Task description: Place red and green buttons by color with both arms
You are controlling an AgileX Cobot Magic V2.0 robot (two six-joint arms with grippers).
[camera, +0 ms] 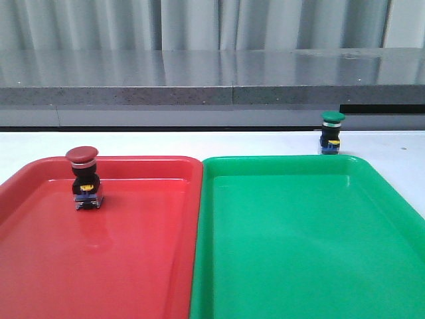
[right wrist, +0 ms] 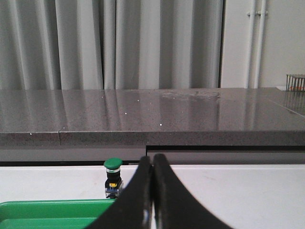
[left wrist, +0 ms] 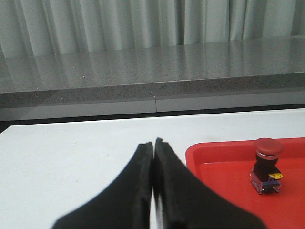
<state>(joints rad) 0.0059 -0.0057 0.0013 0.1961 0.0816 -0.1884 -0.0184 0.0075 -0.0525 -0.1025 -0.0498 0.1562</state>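
The red button [camera: 83, 177] already stands in the red tray [camera: 40, 266], so the right gripper [right wrist: 152, 164], closed and empty like the left gripper [left wrist: 153, 143], must open for the green button [right wrist: 113, 177] on the table just beyond and beside its tips, outside the green tray [camera: 299, 266].

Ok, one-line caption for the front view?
Red button stands upright in the red tray; green button waits on the table just behind the unfilled green tray.

Both the red tray [camera: 40, 266] and green tray [camera: 372, 279] are cut off by the front view's lower edge.
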